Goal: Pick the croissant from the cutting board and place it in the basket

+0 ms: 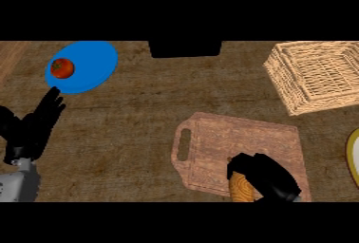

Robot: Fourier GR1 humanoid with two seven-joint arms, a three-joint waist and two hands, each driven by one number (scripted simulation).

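Right hand [266, 176] curled round croissant [240, 189] at near edge of cutting board [231, 137]. Judged light, soft, flaky, crushable: best held across its thick middle. Left hand [32, 128] rested open, view's left.

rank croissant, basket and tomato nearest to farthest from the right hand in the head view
1. croissant, held in the right hand, at the near edge of the cutting board.
2. basket, far right corner.
3. tomato, on the blue plate, far left.

Flat, even light over counter [133, 123]; basket [316, 76] brightest; colours muted; shadows faint.
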